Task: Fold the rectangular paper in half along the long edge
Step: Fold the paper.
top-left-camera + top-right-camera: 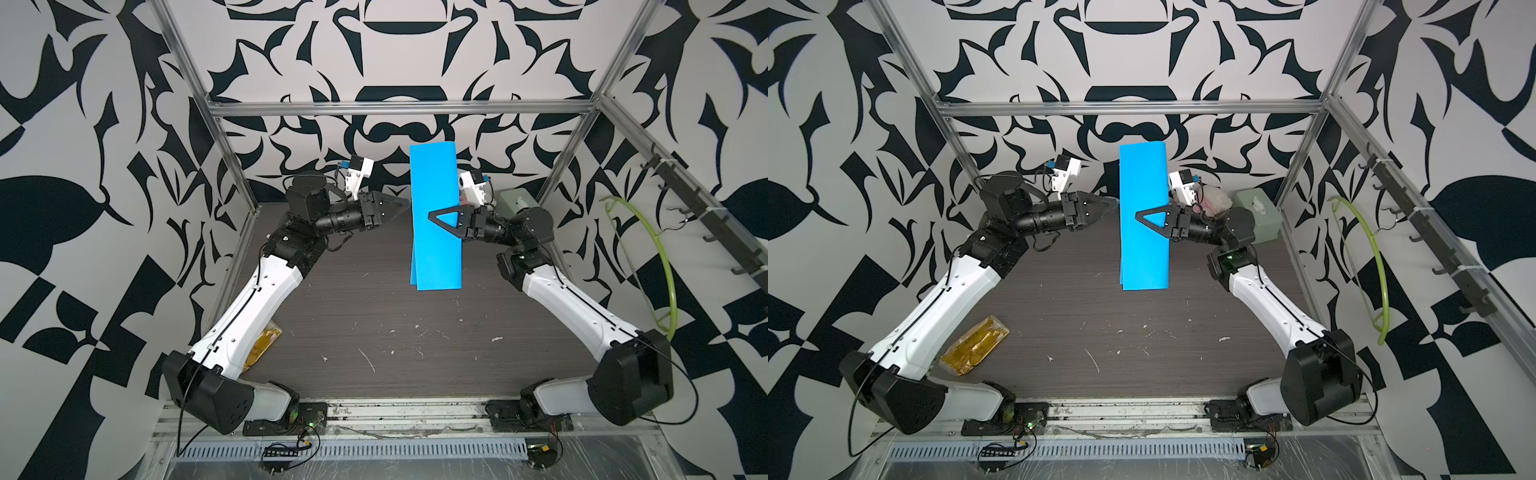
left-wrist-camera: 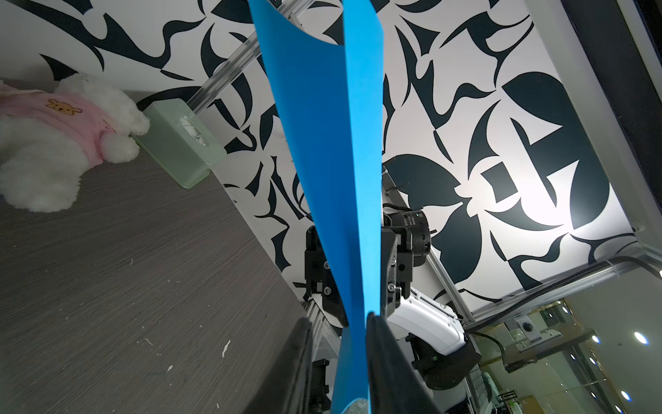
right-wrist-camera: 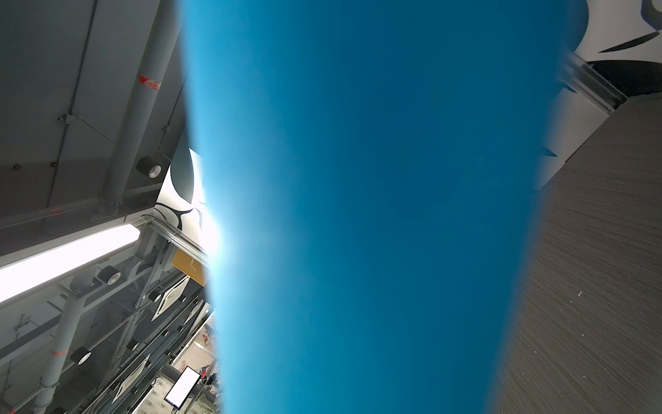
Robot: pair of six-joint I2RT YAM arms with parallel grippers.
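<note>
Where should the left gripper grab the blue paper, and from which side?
Probably the loose long edges, mid-length, coming in from the robot's left with one jaw over and one under. The paper hangs in the air, bent double; the right gripper pinches its rounded fold side, so both layers end on the side facing the left gripper.

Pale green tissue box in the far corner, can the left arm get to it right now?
Probably not. The sky-blue rectangular paper, pinched aloft by the right gripper, stands between the left gripper and the tissue box, and the right arm crowds that corner.
</note>
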